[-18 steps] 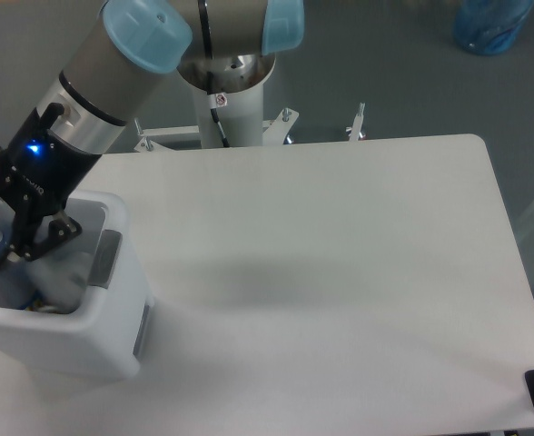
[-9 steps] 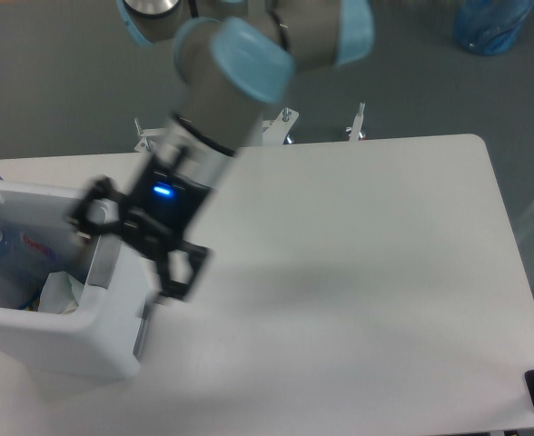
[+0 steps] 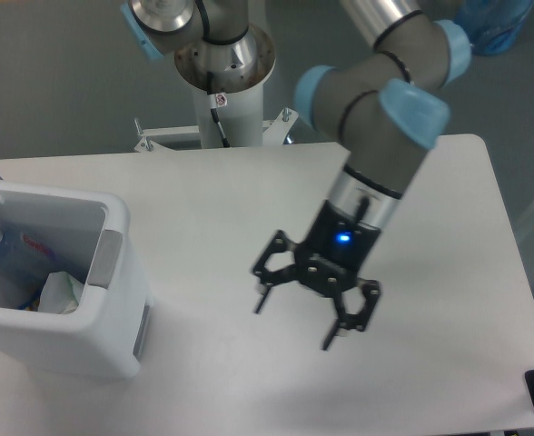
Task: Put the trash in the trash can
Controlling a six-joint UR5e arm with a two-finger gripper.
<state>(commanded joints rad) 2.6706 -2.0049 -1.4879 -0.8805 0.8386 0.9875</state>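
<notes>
Gripper (image 3: 296,320) now hangs over mid-table (image 3: 249,182), fingers spread wide, nothing between them. A second ago it was down in the trash can (image 3: 63,341) at the left edge; half a second ago it was just clearing the can's right wall; so it has swung well away to the right in a short span. Inside the can: the crumpled wrapper (image 3: 60,293) lies against the near right corner, and the bottle (image 3: 17,254) lies further left, its red-and-blue label showing through the open top. The cap end sits near the frame edge and is partly cut off, so I cannot tell exactly how the bottle rests. No other trash shows on the table surface. Judgement: drop is complete, both pieces are binned, and the arm is retreating; the task looks finished or all but finished.
</notes>
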